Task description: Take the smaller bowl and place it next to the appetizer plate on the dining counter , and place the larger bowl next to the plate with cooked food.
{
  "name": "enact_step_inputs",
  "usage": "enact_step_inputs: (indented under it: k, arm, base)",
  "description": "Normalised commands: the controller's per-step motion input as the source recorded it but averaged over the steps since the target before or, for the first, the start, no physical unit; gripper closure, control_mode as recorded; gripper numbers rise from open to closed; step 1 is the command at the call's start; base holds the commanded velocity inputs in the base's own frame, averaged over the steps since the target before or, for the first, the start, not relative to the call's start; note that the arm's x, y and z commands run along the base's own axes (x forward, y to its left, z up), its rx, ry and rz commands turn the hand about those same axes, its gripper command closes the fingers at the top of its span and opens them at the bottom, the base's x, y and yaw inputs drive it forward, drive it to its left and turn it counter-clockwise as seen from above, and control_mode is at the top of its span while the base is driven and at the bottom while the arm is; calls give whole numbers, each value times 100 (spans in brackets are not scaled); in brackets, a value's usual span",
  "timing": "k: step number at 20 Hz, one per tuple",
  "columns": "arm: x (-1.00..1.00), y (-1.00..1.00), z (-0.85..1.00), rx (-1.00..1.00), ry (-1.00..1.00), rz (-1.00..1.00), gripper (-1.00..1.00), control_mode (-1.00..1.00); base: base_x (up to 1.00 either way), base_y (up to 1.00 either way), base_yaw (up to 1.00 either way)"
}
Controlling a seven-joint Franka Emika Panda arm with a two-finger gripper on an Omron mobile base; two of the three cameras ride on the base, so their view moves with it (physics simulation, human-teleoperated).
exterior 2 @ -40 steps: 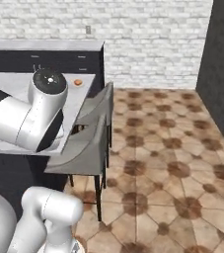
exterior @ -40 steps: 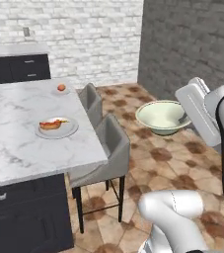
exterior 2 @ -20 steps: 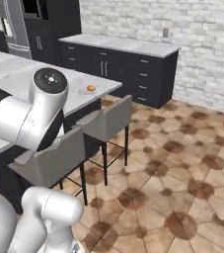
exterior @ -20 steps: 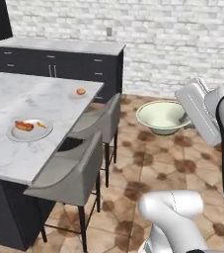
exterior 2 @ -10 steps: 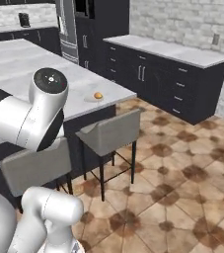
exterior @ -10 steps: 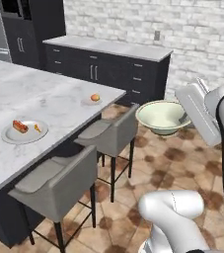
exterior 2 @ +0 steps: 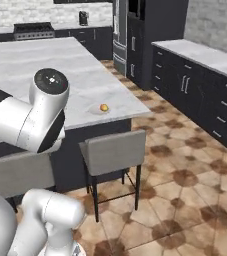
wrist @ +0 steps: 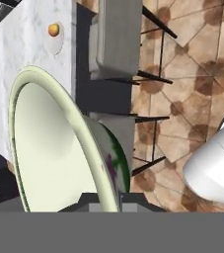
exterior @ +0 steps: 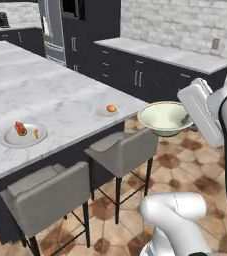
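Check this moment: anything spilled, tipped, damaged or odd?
Nothing stands out. The smaller bowl rides upright in the shut gripper, above the floor beside the dining counter. The plate with cooked food lies flat on the counter, food still on it.

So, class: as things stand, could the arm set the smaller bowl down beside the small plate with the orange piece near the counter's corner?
No, the small plate is still out of the arm's reach. The gripper holds the smaller bowl in the air off the dining counter corner, with open air between it and the small plate. The stool sits lower, below that path.
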Motion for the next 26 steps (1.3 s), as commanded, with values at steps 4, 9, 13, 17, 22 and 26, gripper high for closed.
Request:
enact_step_inputs:
  k: [4,9,13,17,22,26]
  arm:
    - [0,0,0,0,0,0,100,100]
    - [0,0,0,0,0,0,100,100]
    - [0,0,0,0,0,0,100,100]
    - [0,0,0,0,0,0,100,100]
    - [0,0,0,0,0,0,100,100]
    - [0,0,0,0,0,0,100,100]
  base:
    - [56,-100,52]
    - [57,-100,51]
    - [72,-72,39]
    - [100,-44,11]
    - [99,-3,-4]
    - [58,0,-1]
